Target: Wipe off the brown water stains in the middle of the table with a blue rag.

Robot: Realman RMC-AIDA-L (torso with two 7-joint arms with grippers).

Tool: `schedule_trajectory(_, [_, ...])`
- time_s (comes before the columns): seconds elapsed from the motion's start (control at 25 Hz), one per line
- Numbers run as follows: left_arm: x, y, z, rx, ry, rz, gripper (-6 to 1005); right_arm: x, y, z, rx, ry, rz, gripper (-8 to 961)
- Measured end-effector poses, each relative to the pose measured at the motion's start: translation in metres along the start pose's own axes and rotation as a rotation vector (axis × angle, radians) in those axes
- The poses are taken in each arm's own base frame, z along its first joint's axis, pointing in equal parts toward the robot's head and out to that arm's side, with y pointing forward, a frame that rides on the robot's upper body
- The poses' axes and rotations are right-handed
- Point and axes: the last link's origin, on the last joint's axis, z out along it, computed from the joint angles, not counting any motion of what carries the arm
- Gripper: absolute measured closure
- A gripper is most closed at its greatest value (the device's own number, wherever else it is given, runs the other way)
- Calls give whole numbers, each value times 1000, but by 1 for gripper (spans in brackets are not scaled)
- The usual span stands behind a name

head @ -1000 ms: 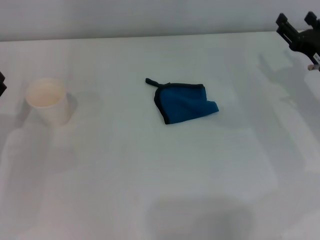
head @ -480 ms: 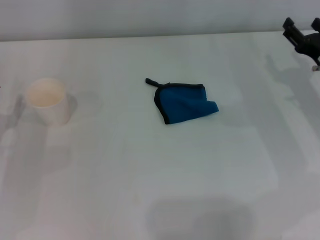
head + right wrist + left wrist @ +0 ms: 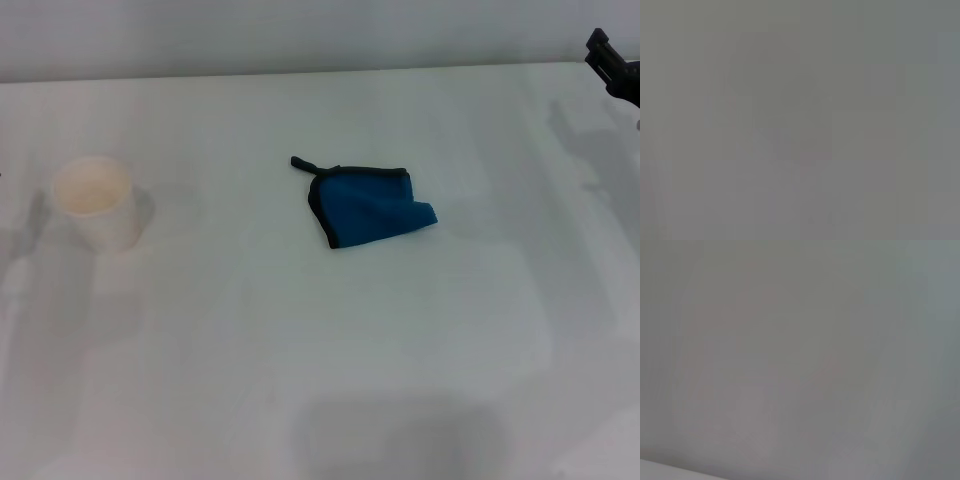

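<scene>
- The head view looks forward and down from above onto the white counter [image 3: 300,340], taking in its far edge, the blue rag [image 3: 372,206] near the middle and a white paper cup [image 3: 97,203] on the robot's left.
- The right gripper [image 3: 618,72] shows only at that view's far right edge.
- The left wrist view faces a plain grey surface, with a paler strip at one corner.
- The right wrist view shows only flat grey.
- Nothing recognisable is shared between the wrist views and the head view.
</scene>
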Motion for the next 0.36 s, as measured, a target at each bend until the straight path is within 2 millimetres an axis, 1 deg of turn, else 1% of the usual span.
schedule_trajectory(0.36, [-1, -2, 0, 4, -15, 6, 111, 9, 1, -6, 8, 26, -2, 103])
